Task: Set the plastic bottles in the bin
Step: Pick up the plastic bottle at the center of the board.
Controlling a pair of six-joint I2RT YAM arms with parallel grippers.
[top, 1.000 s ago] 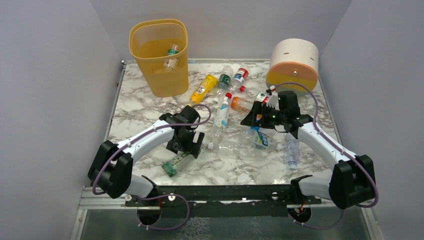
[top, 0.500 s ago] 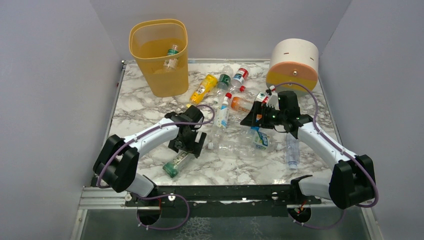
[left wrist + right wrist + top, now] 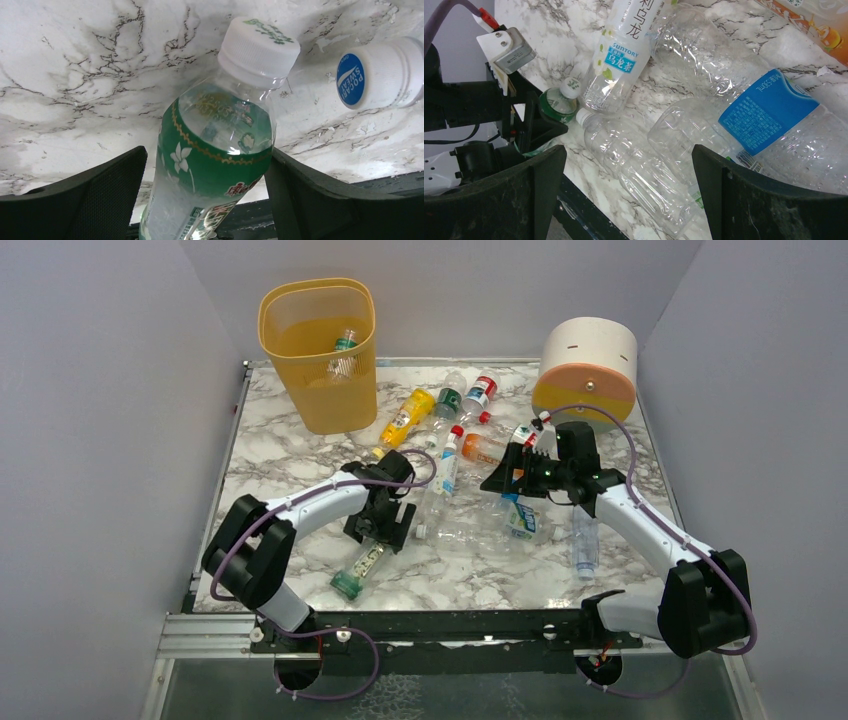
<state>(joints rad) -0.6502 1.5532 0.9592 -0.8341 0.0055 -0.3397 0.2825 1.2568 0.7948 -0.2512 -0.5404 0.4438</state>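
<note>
A clear bottle with a green label and white cap (image 3: 220,145) lies on the marble between my left gripper's (image 3: 205,195) fingers. The right finger touches it; a thin gap shows on the left. In the top view this bottle (image 3: 360,570) lies just in front of the left gripper (image 3: 378,530). My right gripper (image 3: 505,480) is open and empty above clear crushed bottles (image 3: 644,165) and a blue-labelled one (image 3: 769,110). Several more bottles (image 3: 446,462) lie mid-table. The yellow-orange bin (image 3: 318,390) stands far left with one bottle (image 3: 345,345) inside.
A round white, orange and grey drum (image 3: 588,365) stands at the far right. A white bottle end with a blue Pocari Sweat mark (image 3: 380,72) lies close right of the left gripper. Grey walls enclose the marble table (image 3: 270,460); a black rail runs along its near edge.
The left arm's elbow has swung right and away from the front edge. The green-labelled bottle has shifted slightly right and turned with the gripper. The right arm has not moved.
</note>
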